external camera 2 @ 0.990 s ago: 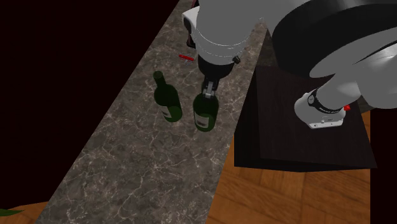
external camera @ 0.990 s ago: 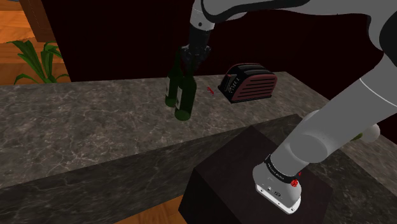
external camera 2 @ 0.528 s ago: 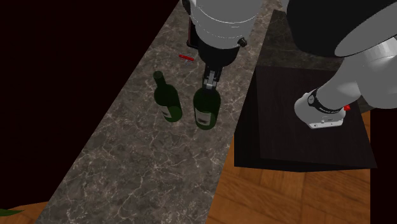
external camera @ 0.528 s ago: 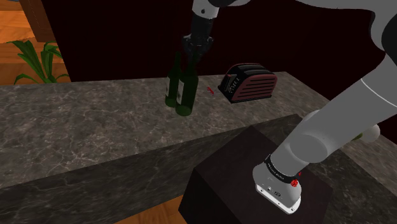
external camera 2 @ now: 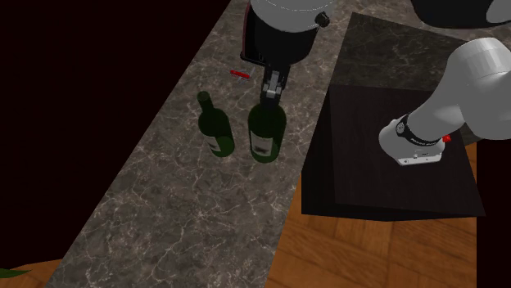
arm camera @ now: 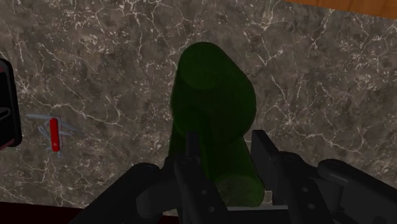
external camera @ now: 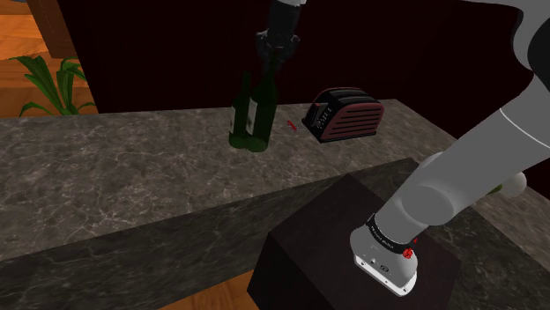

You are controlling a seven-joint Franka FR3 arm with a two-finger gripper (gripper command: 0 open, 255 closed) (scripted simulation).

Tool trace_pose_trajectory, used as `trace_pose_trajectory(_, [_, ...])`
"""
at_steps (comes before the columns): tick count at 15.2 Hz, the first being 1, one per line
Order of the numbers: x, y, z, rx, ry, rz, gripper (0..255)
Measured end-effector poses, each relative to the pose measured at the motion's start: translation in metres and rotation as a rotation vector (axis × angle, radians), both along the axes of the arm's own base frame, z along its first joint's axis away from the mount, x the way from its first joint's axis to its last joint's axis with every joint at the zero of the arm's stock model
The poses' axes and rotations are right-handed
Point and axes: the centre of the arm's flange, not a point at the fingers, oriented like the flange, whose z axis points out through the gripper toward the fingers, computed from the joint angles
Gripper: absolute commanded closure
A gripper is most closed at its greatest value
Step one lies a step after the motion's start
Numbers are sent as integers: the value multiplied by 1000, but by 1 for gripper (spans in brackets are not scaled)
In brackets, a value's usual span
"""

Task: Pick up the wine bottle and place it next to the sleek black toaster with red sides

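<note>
Shoulder view: tool (external camera: 268,72) clamps wine bottle (external camera: 257,125) by its neck (nearly upright, neck up).

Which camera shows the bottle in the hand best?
The second exterior view: the held bottle shows nearly whole, clear of the second bottle. The shoulder view overlaps the two; the wrist view looks down its body from the neck.

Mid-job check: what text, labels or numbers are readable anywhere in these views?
No text is legible.
Wine bottle in the jaws: pale label, print unreadable.
Second bottle: pale label, unreadable.
Toaster: pale marks on its end panel, too blurred.
Dark band on the arm: tiny white marks, too small.
</note>
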Motion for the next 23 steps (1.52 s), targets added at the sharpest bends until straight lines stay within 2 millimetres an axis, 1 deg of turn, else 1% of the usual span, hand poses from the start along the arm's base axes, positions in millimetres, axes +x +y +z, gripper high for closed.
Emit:
trace_pose_trajectory(14, [0, 1, 75, 0, 0, 0, 255])
trace_pose_trajectory(17, [0, 0, 87, 0, 0, 0, 255])
trace_pose_trajectory(23, [-1, -1, 122, 0, 0, 0, 255])
